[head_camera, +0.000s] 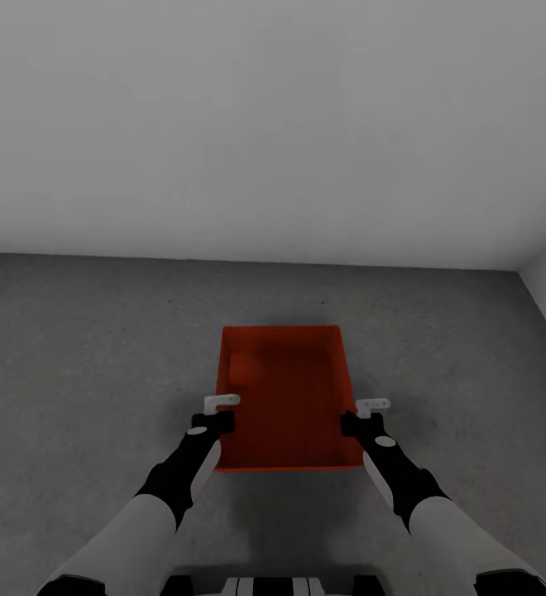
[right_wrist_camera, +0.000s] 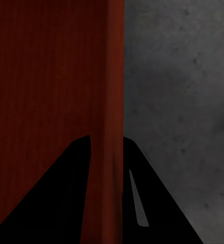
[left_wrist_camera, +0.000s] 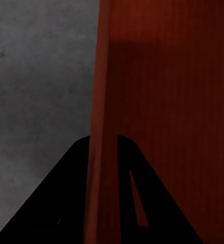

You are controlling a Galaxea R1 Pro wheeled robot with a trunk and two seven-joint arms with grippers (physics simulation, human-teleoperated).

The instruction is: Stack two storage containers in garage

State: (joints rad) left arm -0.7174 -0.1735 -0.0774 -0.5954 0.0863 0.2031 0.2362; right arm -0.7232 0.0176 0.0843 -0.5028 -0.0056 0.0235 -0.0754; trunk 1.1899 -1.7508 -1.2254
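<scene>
Left gripper (head_camera: pixel 221 403) and right gripper (head_camera: pixel 373 406) each pinch a side wall of the bin (head_camera: pixel 285 389). Grey floor (head_camera: pixel 83 356) around, white wall (head_camera: pixel 273 124) far.

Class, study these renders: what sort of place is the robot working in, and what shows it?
Probably a garage or similar bare utility room: rough grey concrete floor, a plain white wall, and no furnishings around the orange-red container.

The storage container (head_camera: pixel 285 397) looks like matt, finely ribbed plastic; the floor (head_camera: pixel 83 348) is rough speckled concrete.

Bare floor (head_camera: pixel 83 348) all round bin (head_camera: pixel 285 397) (wall (head_camera: pixel 273 124) beyond).
</scene>
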